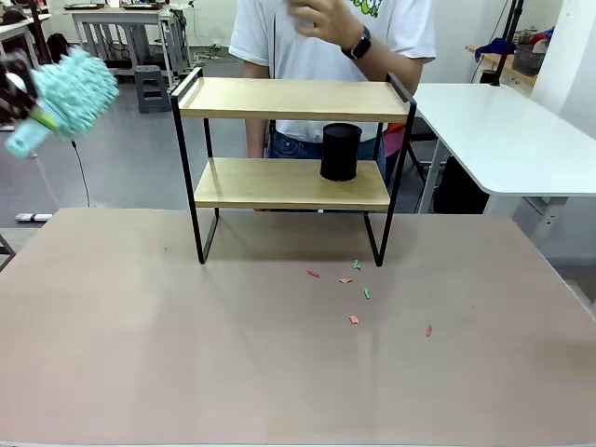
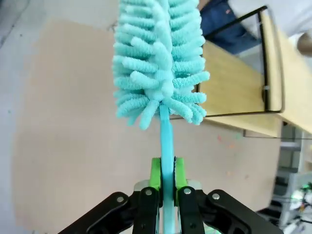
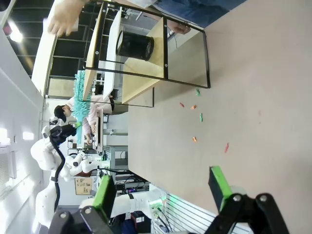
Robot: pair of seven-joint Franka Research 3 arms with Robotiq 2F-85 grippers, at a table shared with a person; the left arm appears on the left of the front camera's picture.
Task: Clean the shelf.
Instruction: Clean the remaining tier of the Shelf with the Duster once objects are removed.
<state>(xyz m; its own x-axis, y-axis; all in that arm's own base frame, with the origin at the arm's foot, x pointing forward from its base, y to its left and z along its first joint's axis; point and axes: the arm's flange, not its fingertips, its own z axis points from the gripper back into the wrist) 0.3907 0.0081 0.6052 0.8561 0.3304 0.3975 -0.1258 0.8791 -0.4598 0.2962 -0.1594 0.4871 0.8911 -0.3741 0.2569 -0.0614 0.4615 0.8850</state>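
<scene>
The shelf (image 1: 289,98) stands at the far middle of the brown table, two light boards in a black frame. A black cylinder (image 1: 340,151) sits on its lower board. My left gripper (image 2: 166,181) is shut on the handle of a turquoise fluffy duster (image 2: 158,58). In the front view the duster (image 1: 73,93) is raised at the far left, apart from the shelf. My right gripper (image 3: 163,187) is open and holds nothing, well back from the shelf (image 3: 141,73). The person's hand (image 1: 326,23) is lifted above the top board.
Several small red and green scraps (image 1: 358,289) lie on the brown table (image 1: 186,354) in front of the shelf's right legs. A white table (image 1: 503,130) stands at the back right. The person stands right behind the shelf.
</scene>
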